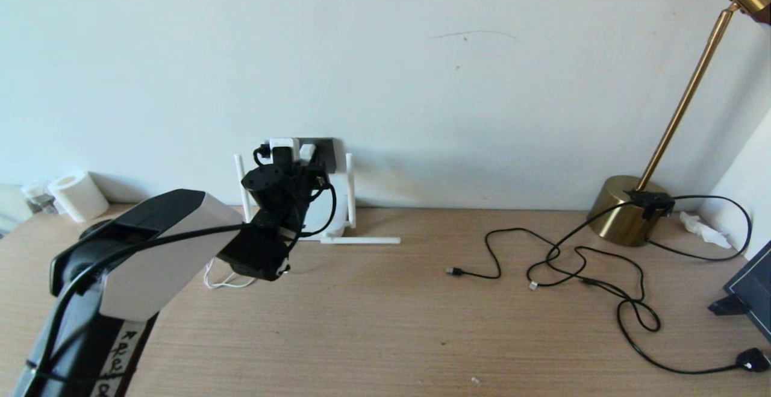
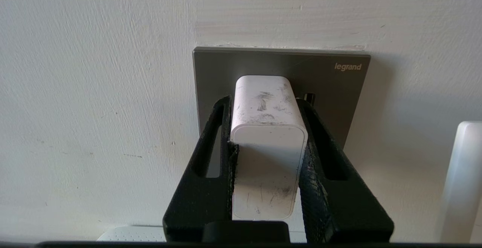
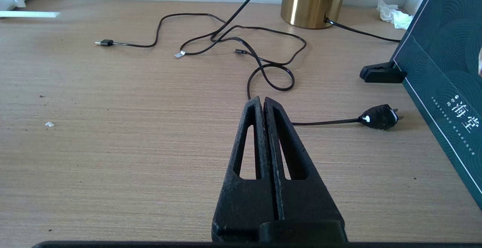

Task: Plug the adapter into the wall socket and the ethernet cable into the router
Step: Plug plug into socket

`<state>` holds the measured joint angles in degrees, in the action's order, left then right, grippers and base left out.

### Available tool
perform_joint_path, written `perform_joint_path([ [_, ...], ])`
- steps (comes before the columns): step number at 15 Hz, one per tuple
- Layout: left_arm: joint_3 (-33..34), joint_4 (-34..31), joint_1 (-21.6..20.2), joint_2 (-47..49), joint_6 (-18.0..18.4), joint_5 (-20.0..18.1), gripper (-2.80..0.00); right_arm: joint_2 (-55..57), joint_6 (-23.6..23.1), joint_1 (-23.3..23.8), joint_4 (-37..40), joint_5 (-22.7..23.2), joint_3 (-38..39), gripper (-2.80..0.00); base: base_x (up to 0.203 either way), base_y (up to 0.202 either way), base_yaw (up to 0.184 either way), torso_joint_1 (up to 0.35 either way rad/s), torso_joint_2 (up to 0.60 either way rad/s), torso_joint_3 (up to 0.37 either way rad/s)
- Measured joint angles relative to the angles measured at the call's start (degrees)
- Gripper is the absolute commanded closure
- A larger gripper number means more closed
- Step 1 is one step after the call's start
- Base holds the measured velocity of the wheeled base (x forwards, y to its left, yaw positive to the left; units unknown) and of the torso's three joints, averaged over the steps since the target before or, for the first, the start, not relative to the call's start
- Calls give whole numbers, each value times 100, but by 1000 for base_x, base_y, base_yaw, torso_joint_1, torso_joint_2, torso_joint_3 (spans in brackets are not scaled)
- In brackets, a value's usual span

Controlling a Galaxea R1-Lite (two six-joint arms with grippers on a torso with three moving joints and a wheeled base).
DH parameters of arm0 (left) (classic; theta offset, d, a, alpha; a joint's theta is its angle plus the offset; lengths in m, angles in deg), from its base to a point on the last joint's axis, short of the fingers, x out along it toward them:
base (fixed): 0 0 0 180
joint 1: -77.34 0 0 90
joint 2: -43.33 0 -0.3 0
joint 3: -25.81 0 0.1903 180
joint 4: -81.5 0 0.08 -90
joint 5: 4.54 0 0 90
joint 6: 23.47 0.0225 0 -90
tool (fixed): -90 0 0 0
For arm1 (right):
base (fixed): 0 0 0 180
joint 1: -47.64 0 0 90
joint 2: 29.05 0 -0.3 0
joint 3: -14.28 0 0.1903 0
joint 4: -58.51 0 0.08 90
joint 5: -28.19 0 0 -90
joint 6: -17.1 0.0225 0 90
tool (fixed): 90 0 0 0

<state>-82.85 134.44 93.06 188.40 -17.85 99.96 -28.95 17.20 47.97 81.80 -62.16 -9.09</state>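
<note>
One adapter (image 2: 267,142) at one wall socket (image 2: 331,86), clamped by left gripper (image 2: 265,107) fingers; right gripper (image 3: 262,103) pressed together.

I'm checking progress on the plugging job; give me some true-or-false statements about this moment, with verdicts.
1. The left tool grips the adapter from both sides. True.
2. The adapter is against the wall socket. True.
3. The right tool holds a black plug. False: it is shut on nothing, above the bare table.
4. The lamp base stands beside the router. False: it stands far off at the table's right end.
5. A roll of paper sits at the table's left end. True.
</note>
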Motion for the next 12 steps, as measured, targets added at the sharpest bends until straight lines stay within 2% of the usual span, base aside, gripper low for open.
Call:
perform_joint_path([
  [12,-1,28,59,-102,-9,33,0,0,0,2,0,2,0,0,0,0,0,0,0,0],
])
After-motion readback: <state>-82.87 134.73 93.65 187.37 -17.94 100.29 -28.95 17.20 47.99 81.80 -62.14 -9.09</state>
